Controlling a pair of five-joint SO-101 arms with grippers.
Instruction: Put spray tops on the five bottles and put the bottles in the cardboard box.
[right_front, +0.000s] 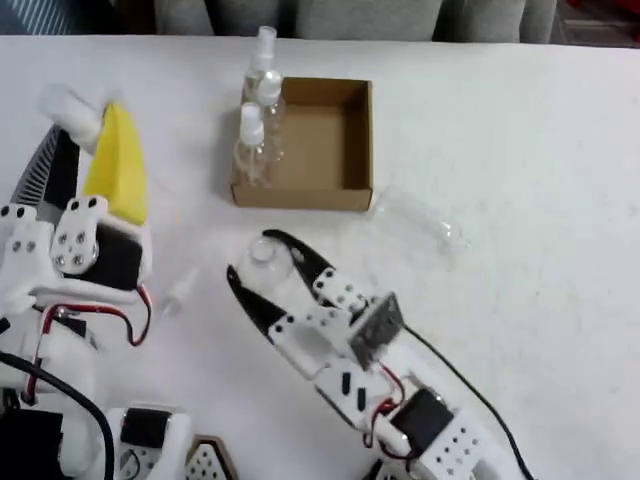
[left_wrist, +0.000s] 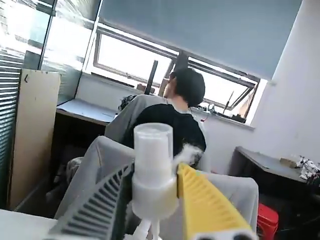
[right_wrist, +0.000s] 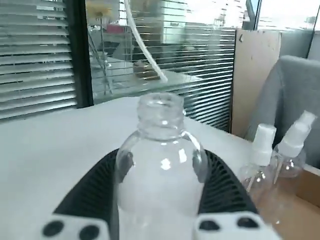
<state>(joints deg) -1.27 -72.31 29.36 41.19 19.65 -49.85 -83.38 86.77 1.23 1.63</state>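
Closest to me is the right pincer (right_front: 250, 254), black and ribbed, closed around the belly of a clear plastic bottle (right_wrist: 160, 155). The bottle stands upright near the middle of the table (right_front: 520, 120), a little toward the near edge, its neck open and bare. Over by the table's left edge the left pincer (right_front: 85, 120), one jaw yellow and one grey, is clamped on a white spray top (left_wrist: 152, 170). The top is held up off the table, with what looks to be its thin white dip tube (right_wrist: 142, 52) trailing from it.

That's the thing to watch. The top is well apart from the open neck, off toward the left edge and somewhat farther back. Seen from the bottle's side the tube slants, while the bottle's long axis runs straight up. I'd reckon the left arm has to bring the tube's end over the mouth and line it up with that upright axis before lowering, with the right arm only holding steady.

Beyond the bottle, toward the far edge, sits the brown cardboard box (right_front: 300, 198). Three capped clear bottles (right_front: 262, 110) stand along its wall on the left-edge side; inside or just outside, I can't tell. One more bare clear bottle (right_front: 430, 225) lies on its side between the box and the table's right edge
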